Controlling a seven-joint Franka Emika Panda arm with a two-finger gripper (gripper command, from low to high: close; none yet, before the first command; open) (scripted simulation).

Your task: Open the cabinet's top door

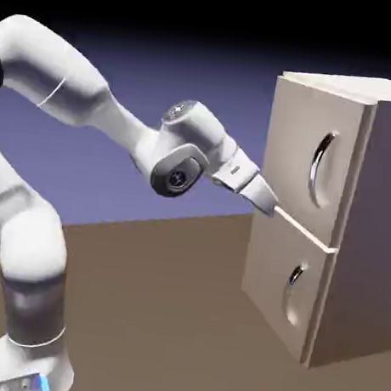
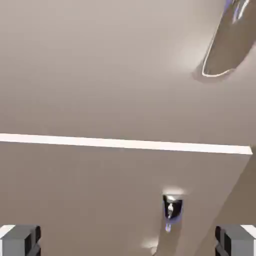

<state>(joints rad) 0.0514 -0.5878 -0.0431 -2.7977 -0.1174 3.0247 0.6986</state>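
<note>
The hand [image 1: 270, 206], fingers [image 2: 21, 240] spread wide, sits close against the cabinet [image 1: 374, 236] front at the seam between the doors. The top door [image 1: 310, 156] lies flush and blocks any way forward. Its handle [image 1: 321, 162] stands clear, up and toward the cabinet's side corner. The surface [image 1: 160, 315] before the cabinet is bare.

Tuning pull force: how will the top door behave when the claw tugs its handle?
The top door looks like a flat stiff panel, so it should swing rather than flex. Its curved silver handle looks smooth metal, possibly slippery. The cabinet is tall and boxy; it probably stays put, though a high pull could rock it.
</note>
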